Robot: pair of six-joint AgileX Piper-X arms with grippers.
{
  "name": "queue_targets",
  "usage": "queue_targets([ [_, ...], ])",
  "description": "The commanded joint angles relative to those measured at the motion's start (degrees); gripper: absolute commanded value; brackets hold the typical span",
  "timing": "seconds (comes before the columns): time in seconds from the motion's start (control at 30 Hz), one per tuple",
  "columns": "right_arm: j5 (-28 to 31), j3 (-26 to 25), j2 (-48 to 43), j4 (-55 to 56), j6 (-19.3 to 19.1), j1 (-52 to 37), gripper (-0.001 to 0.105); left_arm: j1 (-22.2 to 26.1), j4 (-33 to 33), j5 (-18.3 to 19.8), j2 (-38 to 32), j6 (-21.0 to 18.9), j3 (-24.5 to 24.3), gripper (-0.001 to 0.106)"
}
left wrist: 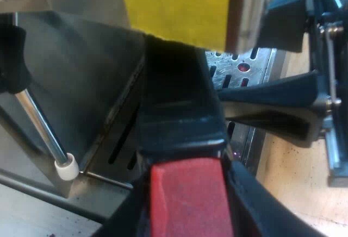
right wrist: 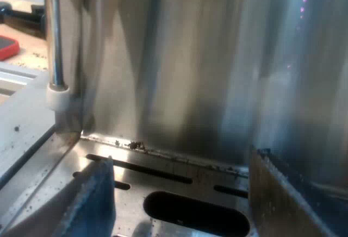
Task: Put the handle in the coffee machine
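My left tool (left wrist: pixel 187 210) pinches the handle (left wrist: pixel 179 106); I'd seat it level in the machine (left wrist: pixel 76 79), then twist. My right tool (right wrist: pixel 182 199) hangs spread.

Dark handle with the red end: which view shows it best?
Left wrist view: the dark handle with the red end sits close, clamped in my left gripper, its far end toward the steel drip tray. In the right wrist view a red patch lies beyond the metal steam wand; I cannot tell if it is the handle.
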Motion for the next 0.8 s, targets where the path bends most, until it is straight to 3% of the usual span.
queue_targets([
  [0.03, 0.20, -0.59, 1.19, -4.94, -0.97, -1.38, 0.052, -0.52, 3.00, 9.34, -1.97, 5.06, -0.16, 0.000],
  [0.13, 0.20, -0.89, 1.87, -6.10, -0.95, -2.04, 0.043, -0.52, 3.00, 9.34, -1.97, 5.06, -0.16, 0.000],
  [0.47, 1.68, -7.24, 5.35, -7.14, -0.95, -3.23, 0.043, -0.52, 3.00, 9.34, -1.97, 5.06, -0.16, 0.000],
  [0.6, 6.01, -9.99, 7.09, -9.69, -2.43, -3.23, 0.043, -0.52, 3.00, 9.34, -1.97, 5.06, -0.16, 0.000],
  [0.8, 6.24, -11.21, 7.31, -12.63, -4.27, -3.38, 0.042, -0.52, 3.00, 9.34, -1.97, 5.06, -0.16, 0.000],
])
